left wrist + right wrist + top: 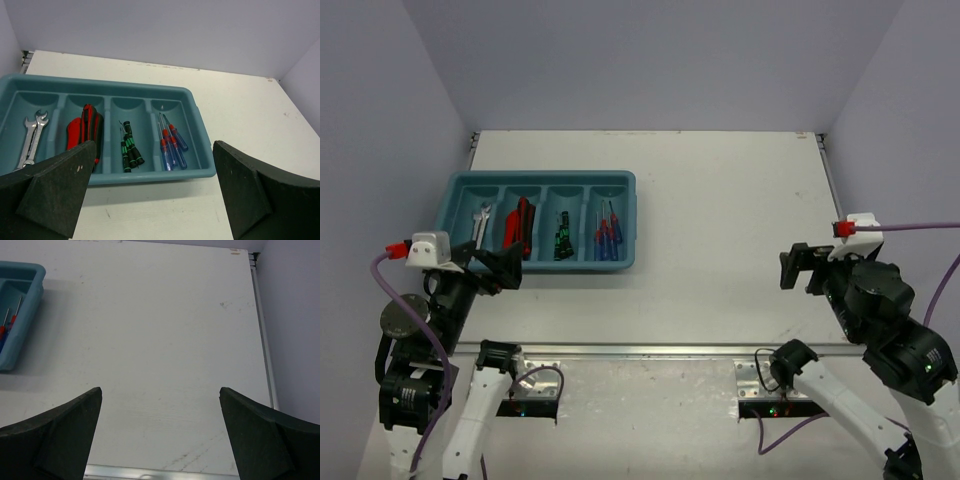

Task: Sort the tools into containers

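Observation:
The teal tray [630, 225] sits at the table's left; it also shows in the left wrist view [200, 162] and the right wrist view [25, 315]. Its four compartments hold, from left to right, silver wrenches [31, 140], red-handled pliers [86, 131], black-and-green screwdrivers [130, 147] and blue/red screwdrivers [172, 145]. My left gripper [492, 270] is open and empty, just near of the tray's front left corner [152, 150]. My right gripper [798, 268] is open and empty over bare table at the right [160, 390].
A metal rail [640, 351] runs along the table's near edge. Grey walls close the left, back and right sides. The white table [720, 200] stretches between the tray and the right arm.

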Controlling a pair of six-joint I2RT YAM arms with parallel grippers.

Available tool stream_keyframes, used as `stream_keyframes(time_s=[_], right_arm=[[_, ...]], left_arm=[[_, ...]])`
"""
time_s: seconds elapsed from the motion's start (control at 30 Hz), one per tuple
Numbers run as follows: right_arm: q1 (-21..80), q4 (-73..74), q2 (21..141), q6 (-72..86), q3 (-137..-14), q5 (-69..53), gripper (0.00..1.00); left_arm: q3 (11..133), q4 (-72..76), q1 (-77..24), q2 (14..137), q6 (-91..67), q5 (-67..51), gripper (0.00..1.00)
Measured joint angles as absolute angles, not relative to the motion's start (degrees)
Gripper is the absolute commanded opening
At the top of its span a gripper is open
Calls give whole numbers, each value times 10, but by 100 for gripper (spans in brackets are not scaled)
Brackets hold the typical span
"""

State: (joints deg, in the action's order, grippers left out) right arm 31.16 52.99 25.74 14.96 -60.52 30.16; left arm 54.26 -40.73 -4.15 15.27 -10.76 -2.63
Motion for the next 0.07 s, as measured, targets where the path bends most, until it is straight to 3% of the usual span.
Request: stream_keyframes(time_s=[0.07], right_arm=[[312, 528, 262, 150, -604, 303, 99]], left_arm=[[543, -407, -42, 153, -108, -26, 100]])
